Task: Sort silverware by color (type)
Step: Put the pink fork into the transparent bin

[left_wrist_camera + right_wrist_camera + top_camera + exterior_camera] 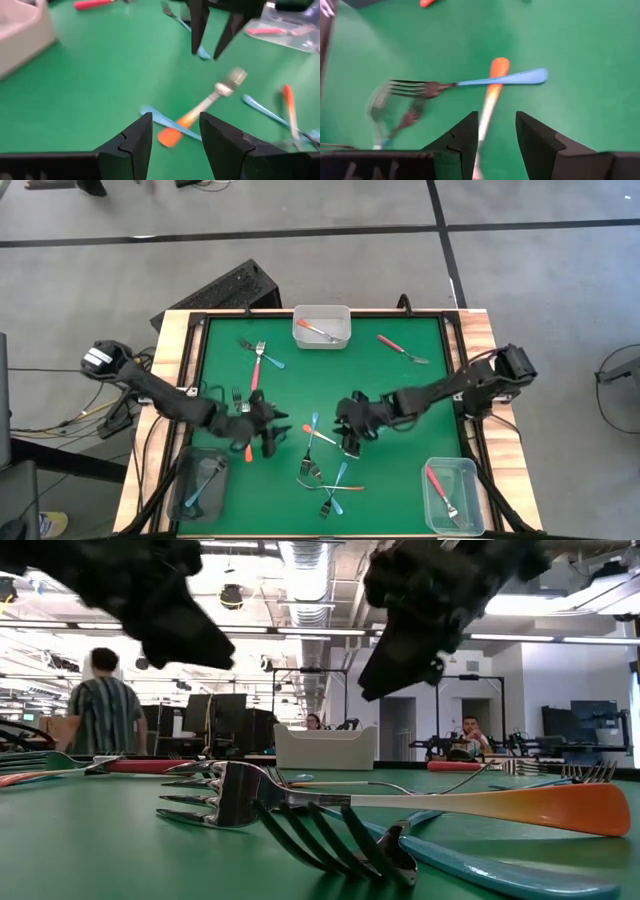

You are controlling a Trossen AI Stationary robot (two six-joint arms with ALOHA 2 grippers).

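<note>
Selection step: right tool [492, 132], open and empty, hovers above the orange-handled fork [491, 95]; next, descend and close. Left tool [175, 132] open, empty.

I see three plastic bins on the green bench [400, 395]: one bin [322, 326] at the middle of the far edge, another bin [200, 483] in the near left corner, a third bin [453, 494] in the near right corner. Beyond, a person [104, 716] stands in the room.

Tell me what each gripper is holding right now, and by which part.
Nothing is held. The left gripper and the right gripper both hover open and empty above the crossed orange fork and blue fork on the green mat.
</note>
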